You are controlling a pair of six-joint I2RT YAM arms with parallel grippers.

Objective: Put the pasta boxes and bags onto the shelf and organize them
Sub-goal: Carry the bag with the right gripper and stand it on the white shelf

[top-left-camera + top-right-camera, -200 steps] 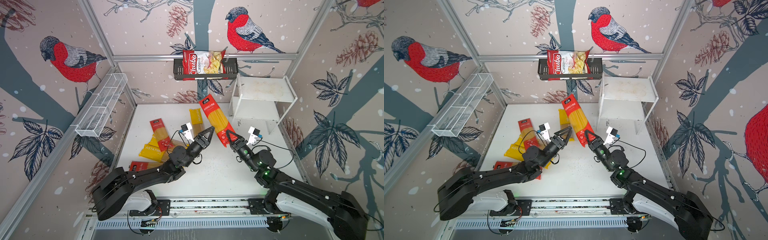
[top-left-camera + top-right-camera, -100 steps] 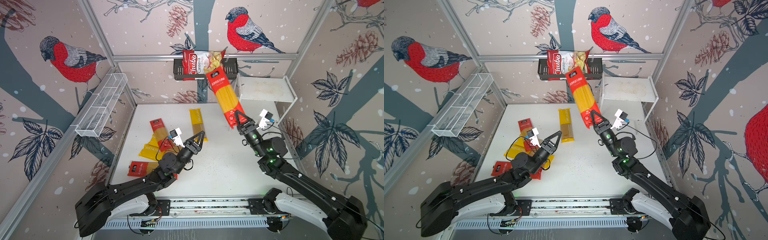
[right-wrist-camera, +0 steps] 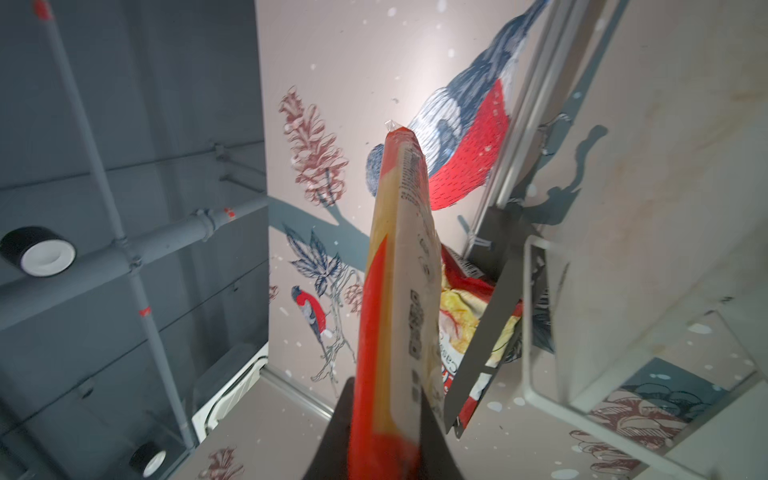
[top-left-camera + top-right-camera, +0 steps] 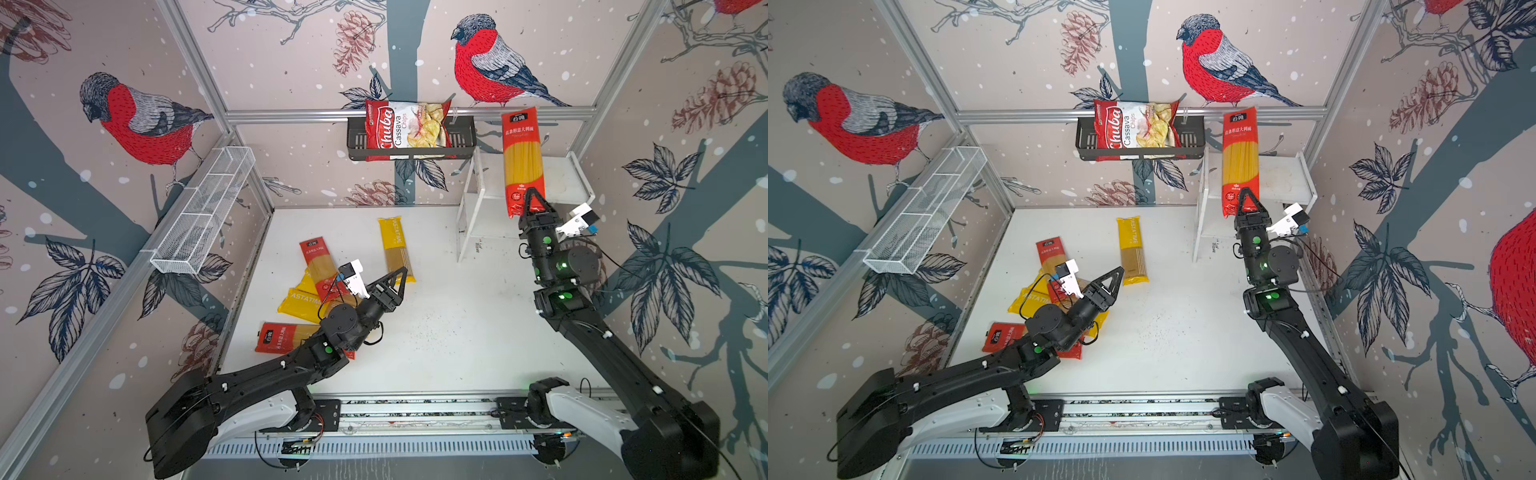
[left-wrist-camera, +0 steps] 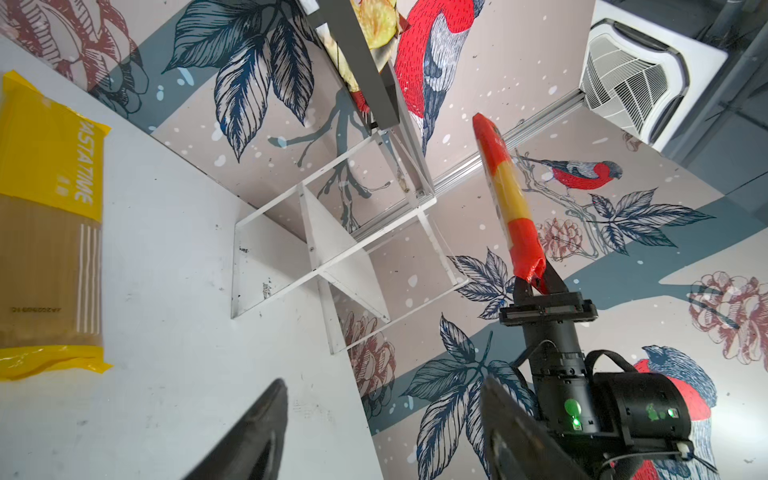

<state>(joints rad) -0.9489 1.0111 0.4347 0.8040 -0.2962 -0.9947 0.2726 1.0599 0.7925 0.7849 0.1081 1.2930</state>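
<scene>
Top views: the right gripper pinches the lower end of one red-ended pack, held upright in the air in front of the shelf. Both boards look bare in both top views, so nothing is placed yet. The left gripper hangs spread and empty over the table, just beside a lone yellow pack. A heap of red and yellow packs lies by its arm, partly hidden. Left wrist view: the fingers are apart with nothing between them, the lone yellow pack lies flat, and the shelf tiers are empty. Right wrist view: the red-ended pack is clamped with the shelf close alongside; I cannot tell whether they touch. Judgement: the first pack is in transit, and the rest are to fetch and then line up.
</scene>
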